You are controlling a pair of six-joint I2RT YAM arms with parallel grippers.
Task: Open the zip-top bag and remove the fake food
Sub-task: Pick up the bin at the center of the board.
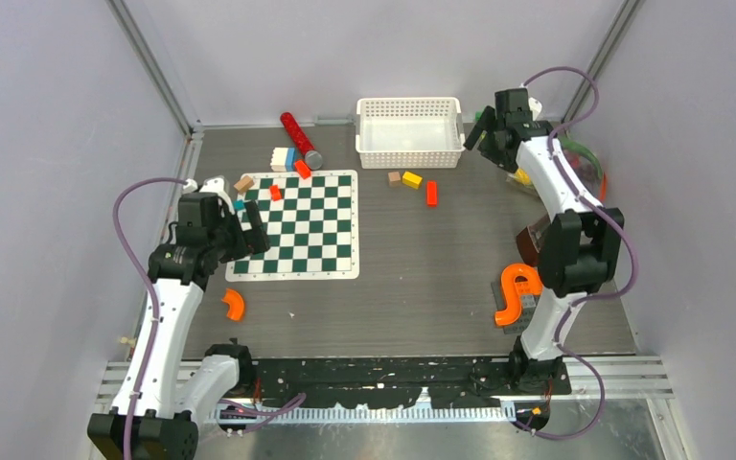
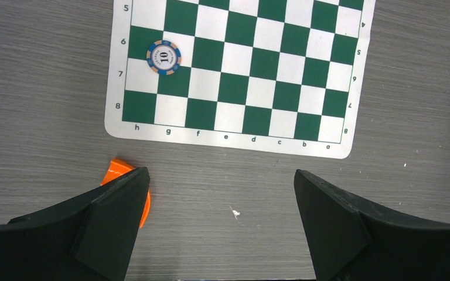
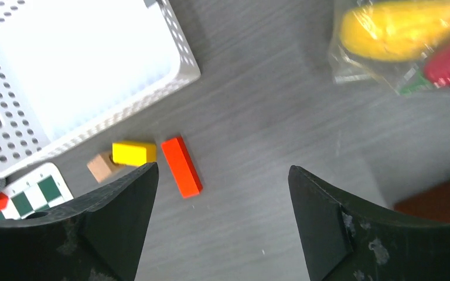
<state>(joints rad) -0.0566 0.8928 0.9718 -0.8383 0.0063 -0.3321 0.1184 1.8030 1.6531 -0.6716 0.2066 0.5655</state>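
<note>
On the grey wood-grain table (image 1: pixel 422 287), a green-and-white chessboard mat (image 1: pixel 297 225) lies left of centre, and a white basket (image 1: pixel 410 131) stands at the far edge, right of the mat. The zip-top bag (image 3: pixel 398 41) lies at the far right of the table, right of the basket and partly hidden behind the right arm in the top view; whether its zip is closed cannot be told. The fake food (image 3: pixel 404 26) is inside it, a yellow oblong piece beside a red one. The right gripper (image 3: pixel 222 175) hangs above bare table between basket and bag, jaws wide apart and holding nothing. The left gripper (image 2: pixel 220 181) hovers by the mat's near left edge, jaws likewise apart and empty. An S-shaped orange track piece (image 1: pixel 516 292) lies near the right arm's base, and a curved orange piece (image 1: pixel 235 304) lies just off the mat's near left corner. Close before the basket are a red block (image 3: pixel 181 167), a yellow block (image 3: pixel 133 153) and a tan block (image 3: pixel 101 167). A poker chip (image 2: pixel 164 57) rests on the mat.
</note>
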